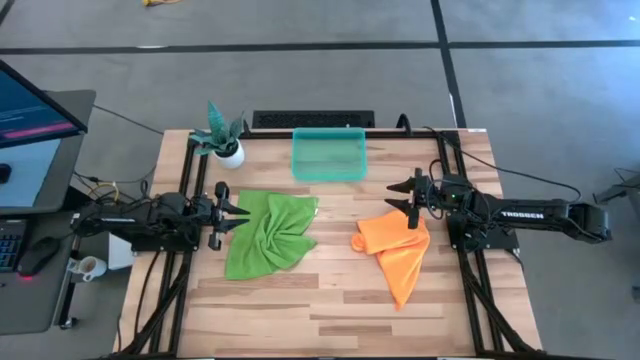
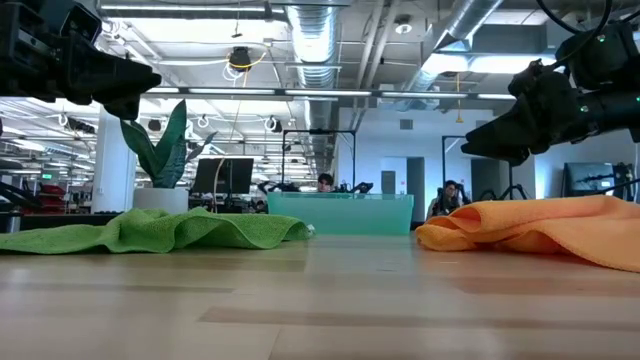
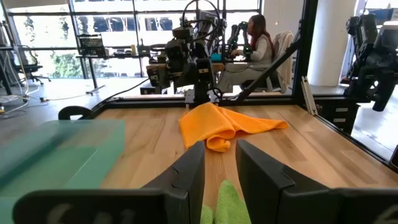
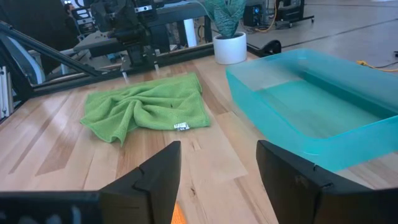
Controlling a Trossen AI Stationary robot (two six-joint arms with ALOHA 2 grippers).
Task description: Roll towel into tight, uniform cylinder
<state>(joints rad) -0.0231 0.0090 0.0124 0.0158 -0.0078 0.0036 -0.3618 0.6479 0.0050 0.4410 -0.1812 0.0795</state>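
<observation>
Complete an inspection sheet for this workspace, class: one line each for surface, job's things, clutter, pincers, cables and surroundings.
Surface: wooden table, bare at the front.
Job's things: green towel and orange towel, both crumpled flat, unrolled.
Clutter: teal bin; potted plant.
Pincers: left pincer at the green towel's edge, open narrowly, empty; right pincer above the orange towel, open, empty.
Cables: black cable trailing off the table's right.
Surroundings: monitor at left; seated person beyond the table.

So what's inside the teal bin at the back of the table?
Nothing visible: the teal bin shows only its bare see-through floor from the high and right wrist views. Part of it is cut off at the edge of the right wrist view, but the high view shows it whole.
</observation>
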